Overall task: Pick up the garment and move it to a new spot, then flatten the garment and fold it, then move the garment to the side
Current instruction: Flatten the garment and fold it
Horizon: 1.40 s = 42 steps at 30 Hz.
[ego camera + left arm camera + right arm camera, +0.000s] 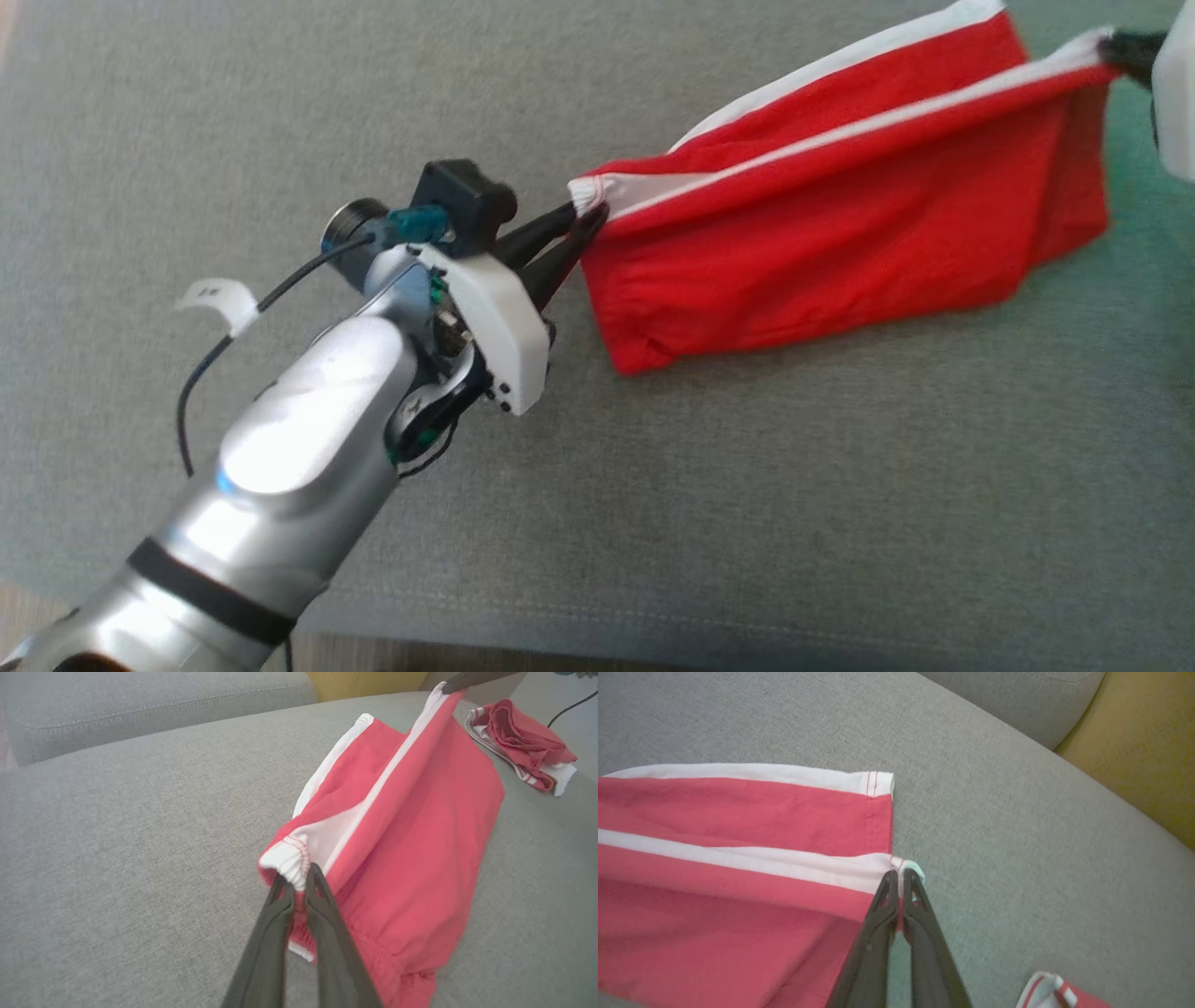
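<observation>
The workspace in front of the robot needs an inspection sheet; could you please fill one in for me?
surface: grey sofa cushion, woven fabric.
job's things: red garment with white stripes, stretched between both grippers, lower edge sagging to the cushion.
clutter: second red-and-white garment, bundled, lying beyond the held one.
grippers: left gripper shut on the garment's white elastic corner; right gripper shut on its striped hem corner.
cables: black cable looping out behind the left gripper; another black cable near the bundle.
surroundings: grey backrest and yellow cushion behind.
</observation>
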Tool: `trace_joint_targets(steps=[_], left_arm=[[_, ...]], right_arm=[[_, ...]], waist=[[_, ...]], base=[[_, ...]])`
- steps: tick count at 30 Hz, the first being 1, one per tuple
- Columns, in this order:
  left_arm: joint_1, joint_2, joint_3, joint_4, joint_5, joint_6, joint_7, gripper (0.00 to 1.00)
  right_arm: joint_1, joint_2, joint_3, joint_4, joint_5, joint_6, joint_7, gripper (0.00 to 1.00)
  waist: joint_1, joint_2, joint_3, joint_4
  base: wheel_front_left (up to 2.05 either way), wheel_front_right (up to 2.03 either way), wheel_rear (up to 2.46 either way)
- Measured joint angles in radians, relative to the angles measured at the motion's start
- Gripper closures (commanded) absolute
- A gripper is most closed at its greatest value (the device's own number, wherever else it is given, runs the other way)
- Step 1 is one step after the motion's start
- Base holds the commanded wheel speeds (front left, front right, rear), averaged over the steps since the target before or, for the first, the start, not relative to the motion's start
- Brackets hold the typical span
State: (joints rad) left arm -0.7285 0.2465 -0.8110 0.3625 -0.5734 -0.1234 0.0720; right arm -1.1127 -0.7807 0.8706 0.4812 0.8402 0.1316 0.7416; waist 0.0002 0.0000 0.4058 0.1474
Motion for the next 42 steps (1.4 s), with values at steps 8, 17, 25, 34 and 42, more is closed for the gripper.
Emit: trace_joint_targets(steps=[8, 17, 25, 34, 42], left_arm=[[-0.055, -0.051, -0.024, 0.099, -0.001, -0.001, -0.062, 1.0], [-0.084, -0.086, -0.026, 0.161, -0.001, 0.0, -0.138, 1.0], [-0.106, -0.101, -0.026, 0.195, -0.001, 0.001, -0.18, 0.98], [-0.107, -0.102, -0.027, 0.236, 0.0, 0.018, -0.19, 0.0], [-0.091, -0.09, -0.017, 0.257, 0.0, 0.068, -0.247, 0.0]], right_arm=[[-0.081, 0.004, 0.126, 0.042, -0.099, 0.0, -0.129, 1.0], [-0.14, 0.016, 0.208, 0.137, -0.101, 0.0, -0.241, 1.0], [-0.178, 0.042, 0.257, 0.22, -0.087, 0.0, -0.349, 0.76], [-0.188, 0.09, 0.263, 0.33, -0.047, 0.0, -0.417, 0.0], [-0.145, 0.172, 0.22, 0.412, -0.013, 0.0, -0.622, 0.0]], waist=[[0.0, 0.0, 0.062, 0.047], [-0.0001, 0.0, 0.086, 0.063], [-0.0002, 0.0, 0.095, 0.06], [-0.0002, 0.0, 0.081, 0.039], [-0.0002, 0.0, 0.005, 0.008]], base=[[0.0, 0.0, 0.0], [0.0, 0.0, 0.0], [0.0, 0.0, 0.0], [0.0, 0.0, 0.0], [0.0, 0.0, 0.0]])
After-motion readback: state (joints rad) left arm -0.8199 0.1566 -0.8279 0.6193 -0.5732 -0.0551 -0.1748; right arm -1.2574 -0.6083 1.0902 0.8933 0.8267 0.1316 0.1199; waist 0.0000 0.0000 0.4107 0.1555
